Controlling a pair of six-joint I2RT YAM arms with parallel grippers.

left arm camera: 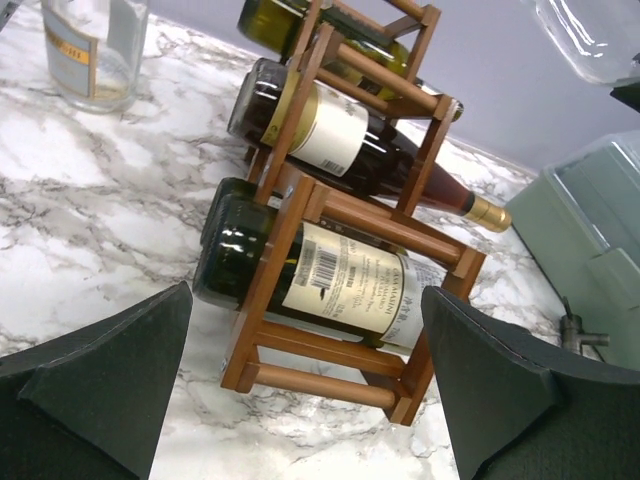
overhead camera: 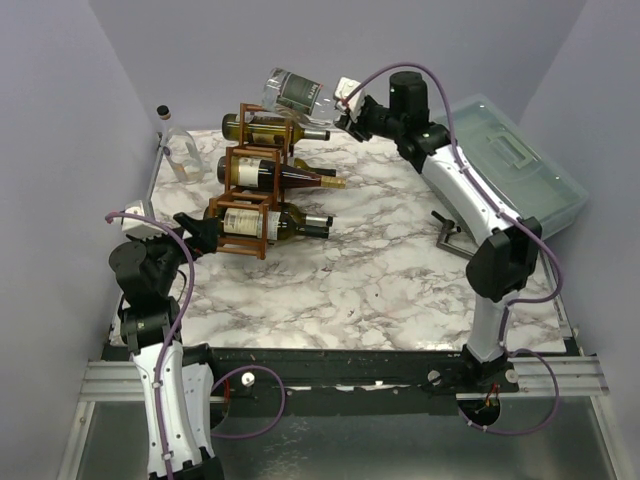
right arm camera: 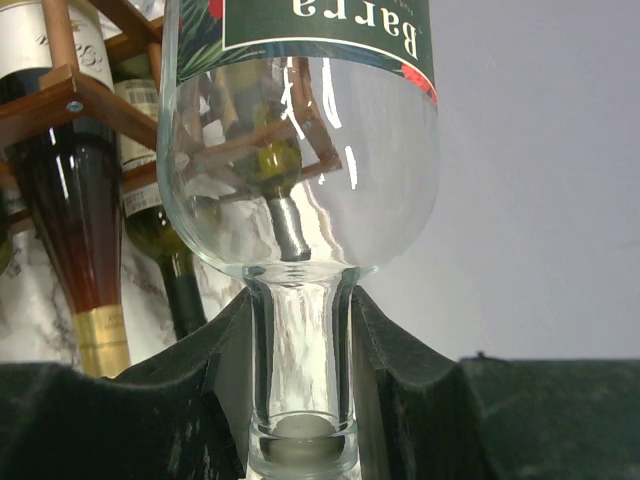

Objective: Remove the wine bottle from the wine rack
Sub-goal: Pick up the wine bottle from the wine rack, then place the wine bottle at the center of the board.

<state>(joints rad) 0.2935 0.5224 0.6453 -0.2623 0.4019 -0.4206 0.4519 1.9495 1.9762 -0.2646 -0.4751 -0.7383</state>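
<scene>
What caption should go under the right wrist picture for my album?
The right tool grips a clear wine bottle by its neck, wine rack behind.

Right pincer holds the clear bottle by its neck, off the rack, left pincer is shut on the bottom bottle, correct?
No: the left pincer is open, not on the bottom bottle, as the left wrist view shows. The right pincer does hold the clear bottle off the wine rack.

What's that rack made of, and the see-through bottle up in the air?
The wine rack looks like wood, stained reddish-brown with a slight sheen on its round bars. The clear bottle seems to be glossy glass: the rack shows through it, with bright reflections.
</scene>
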